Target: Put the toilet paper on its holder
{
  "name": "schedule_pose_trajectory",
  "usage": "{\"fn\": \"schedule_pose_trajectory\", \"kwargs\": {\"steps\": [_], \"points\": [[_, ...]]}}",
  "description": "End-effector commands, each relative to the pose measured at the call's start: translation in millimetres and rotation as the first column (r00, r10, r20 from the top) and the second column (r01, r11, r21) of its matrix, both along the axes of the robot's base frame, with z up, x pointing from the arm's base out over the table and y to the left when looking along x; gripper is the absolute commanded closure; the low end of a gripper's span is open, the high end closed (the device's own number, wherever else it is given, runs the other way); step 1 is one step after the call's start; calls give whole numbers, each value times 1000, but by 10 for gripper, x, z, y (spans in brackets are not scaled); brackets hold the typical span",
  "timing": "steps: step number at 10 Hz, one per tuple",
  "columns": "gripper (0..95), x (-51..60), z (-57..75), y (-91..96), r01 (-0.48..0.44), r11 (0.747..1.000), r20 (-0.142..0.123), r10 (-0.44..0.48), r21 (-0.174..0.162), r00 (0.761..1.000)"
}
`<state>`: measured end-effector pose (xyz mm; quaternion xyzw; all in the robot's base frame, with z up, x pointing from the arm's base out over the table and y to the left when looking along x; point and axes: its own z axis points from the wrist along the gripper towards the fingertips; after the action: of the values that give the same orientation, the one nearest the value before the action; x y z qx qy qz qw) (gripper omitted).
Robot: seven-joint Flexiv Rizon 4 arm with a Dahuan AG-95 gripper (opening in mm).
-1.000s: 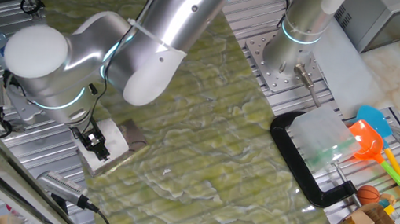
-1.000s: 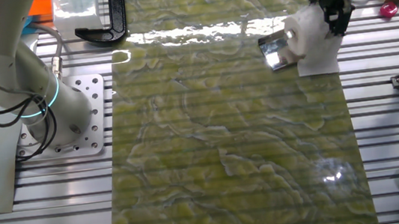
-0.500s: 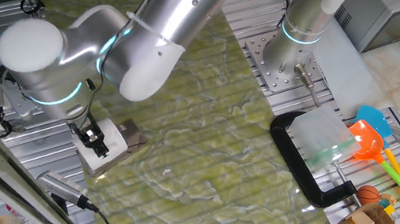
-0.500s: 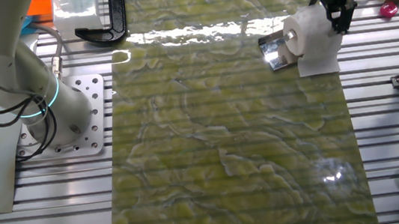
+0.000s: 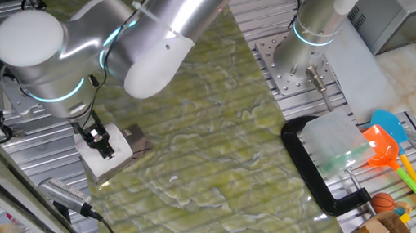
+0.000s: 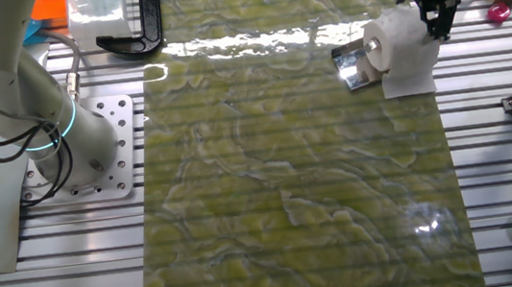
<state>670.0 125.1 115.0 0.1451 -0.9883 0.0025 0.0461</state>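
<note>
No readable text, label, brand, number or sign anywhere in either view.

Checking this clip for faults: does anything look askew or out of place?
Only a loose sheet trailing from the toilet paper onto the mat beside the holder. The tool sits at the roll; nothing looks spilled or damaged.
</note>
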Motion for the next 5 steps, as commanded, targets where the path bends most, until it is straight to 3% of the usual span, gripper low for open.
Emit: {"fn": "schedule_pose_trajectory", "kwargs": {"steps": [1, 3, 4, 5], "points": [[0, -128, 12, -96, -11, 1000, 11, 11, 2, 1000], [0, -250, 133, -190, -19, 1000, 0, 19, -3, 1000], [190, -336, 182, -242, -25, 1000, -4, 25, -6, 1000], [190, -439, 189, -302, -23, 1000, -3, 23, -13, 1000]]}}
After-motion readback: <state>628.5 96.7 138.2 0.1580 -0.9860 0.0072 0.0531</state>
